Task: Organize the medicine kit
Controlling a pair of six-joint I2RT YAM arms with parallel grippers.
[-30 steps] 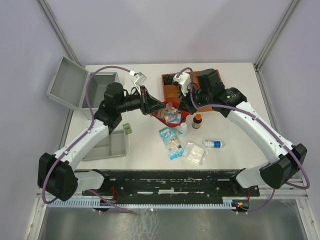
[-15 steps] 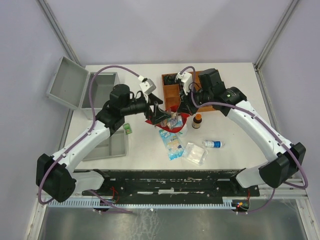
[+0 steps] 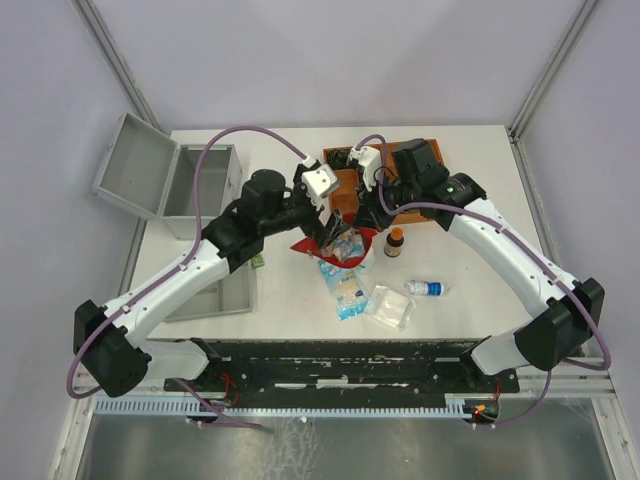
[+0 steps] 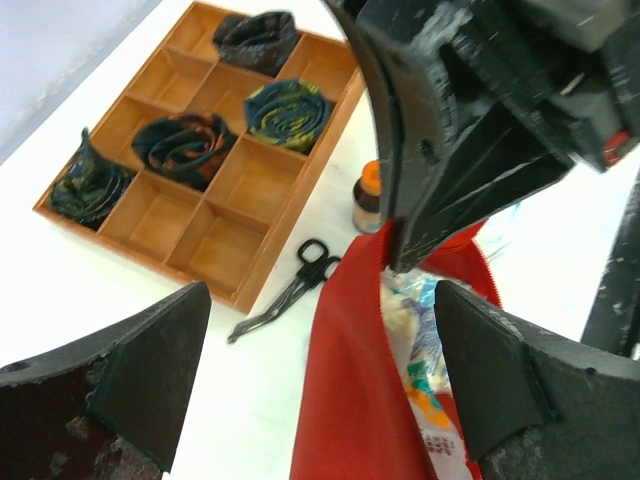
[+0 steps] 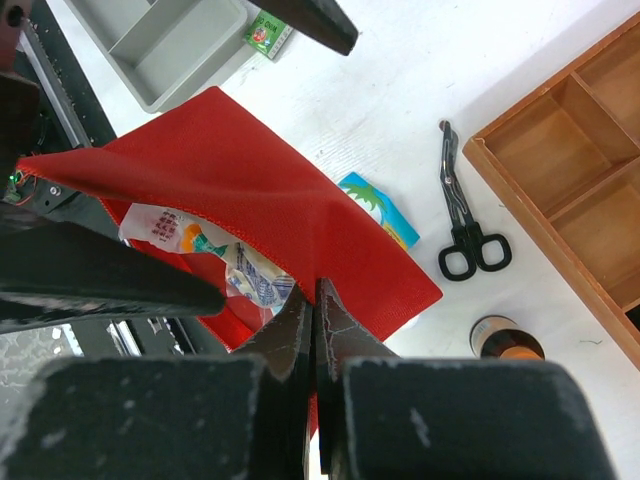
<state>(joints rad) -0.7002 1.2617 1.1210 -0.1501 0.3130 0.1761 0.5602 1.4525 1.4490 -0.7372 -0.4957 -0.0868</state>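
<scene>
Table's (image 3: 290, 290) far-left corner holds medicine kit (image 3: 165, 180), well apart from spread left jaws, right jaws pinching pouch (image 5: 250, 190).

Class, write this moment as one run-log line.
left gripper: open, at red pouch | right gripper: shut on red pouch edge | medicine kit: lid open, far left

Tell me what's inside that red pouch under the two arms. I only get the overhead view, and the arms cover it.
Observer: The right wrist view shows the red pouch gaping open, with printed sachets inside.
Operator: Is anything holding it open?
Observer: Yes, the right end effector is shut on the pouch's edge.
Operator: Anything else hidden down there?
Observer: Black-handled scissors lie on the table between the pouch and the wooden tray.
</scene>
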